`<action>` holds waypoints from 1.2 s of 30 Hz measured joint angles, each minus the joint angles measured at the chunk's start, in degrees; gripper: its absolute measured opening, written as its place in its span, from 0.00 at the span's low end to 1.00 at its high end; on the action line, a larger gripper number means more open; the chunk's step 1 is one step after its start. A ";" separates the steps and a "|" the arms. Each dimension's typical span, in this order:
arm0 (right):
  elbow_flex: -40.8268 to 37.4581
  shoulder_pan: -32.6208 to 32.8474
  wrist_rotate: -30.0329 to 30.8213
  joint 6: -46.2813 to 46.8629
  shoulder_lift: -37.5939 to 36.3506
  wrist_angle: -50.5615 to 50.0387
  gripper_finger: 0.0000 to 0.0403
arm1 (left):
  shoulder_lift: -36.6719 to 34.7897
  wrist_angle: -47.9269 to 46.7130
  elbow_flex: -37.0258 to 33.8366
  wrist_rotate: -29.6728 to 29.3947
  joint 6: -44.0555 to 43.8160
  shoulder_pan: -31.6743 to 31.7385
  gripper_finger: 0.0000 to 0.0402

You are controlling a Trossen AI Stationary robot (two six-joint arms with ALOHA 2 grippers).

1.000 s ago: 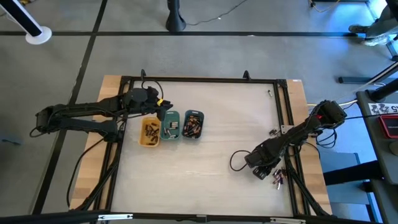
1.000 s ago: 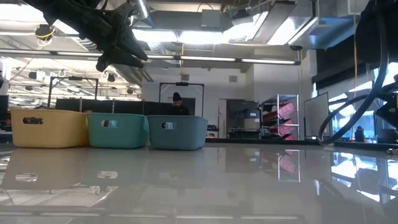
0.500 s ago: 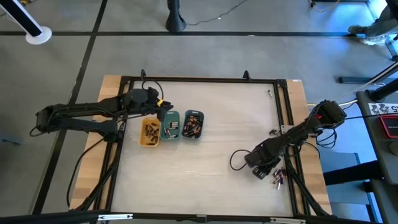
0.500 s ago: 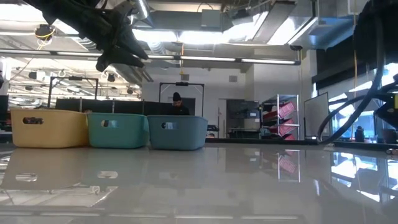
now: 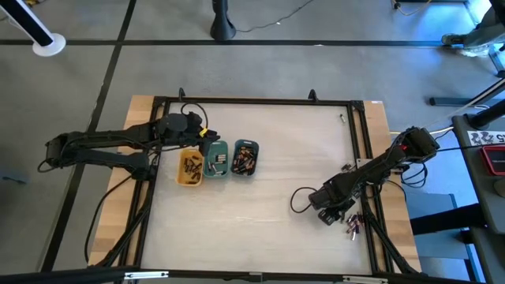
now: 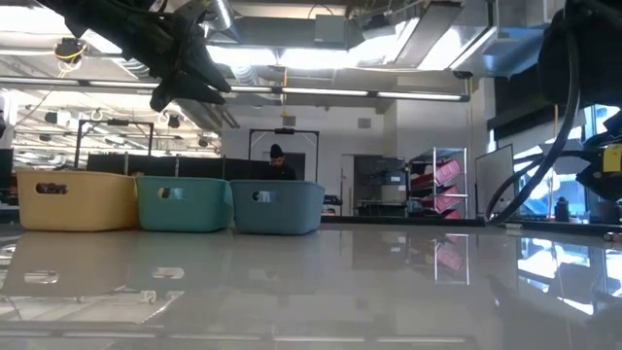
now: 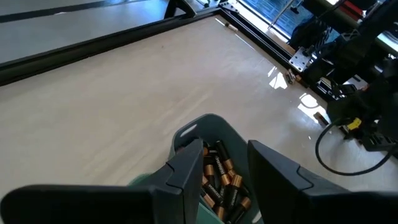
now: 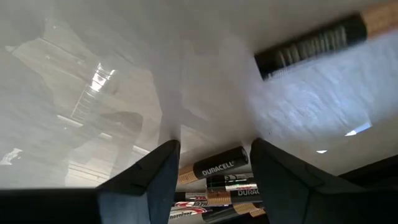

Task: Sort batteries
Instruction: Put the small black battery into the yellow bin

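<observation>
Three small trays stand in a row at the table's left: yellow (image 5: 189, 168), green (image 5: 216, 158) and grey-blue (image 5: 245, 158), each with batteries inside. My left gripper (image 5: 208, 140) hangs open above the green tray, clear of it (image 6: 199, 89). In its wrist view the grey-blue tray's batteries (image 7: 219, 180) show below the gap between its fingers (image 7: 224, 165). Near the table's right edge my right gripper (image 5: 327, 214) points steeply down, open, just over a cluster of loose batteries (image 5: 353, 226) lying on the table. Those batteries (image 8: 217, 169) show between its fingers (image 8: 214, 177).
One more battery (image 8: 311, 38) lies alone on the table ahead of the right gripper. A black frame rail (image 5: 364, 158) runs along the right edge beside the loose batteries. A cable loop (image 5: 298, 201) lies by the right gripper. The light tabletop (image 5: 284, 150) between the arms is bare.
The right arm has swung a little toward the table's left, and its cable has shifted with it. Its gripper stays low over the loose batteries. The left arm and the trays have kept still.
</observation>
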 joint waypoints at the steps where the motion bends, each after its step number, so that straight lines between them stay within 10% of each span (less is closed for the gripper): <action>1: 0.12 0.00 0.02 0.00 0.00 -0.05 0.49 | 0.00 0.02 0.00 0.02 0.07 0.00 0.29; 36: 11.37 -0.08 8.24 6.78 -0.04 -8.98 0.33 | 0.00 0.20 0.00 0.04 1.27 0.00 0.29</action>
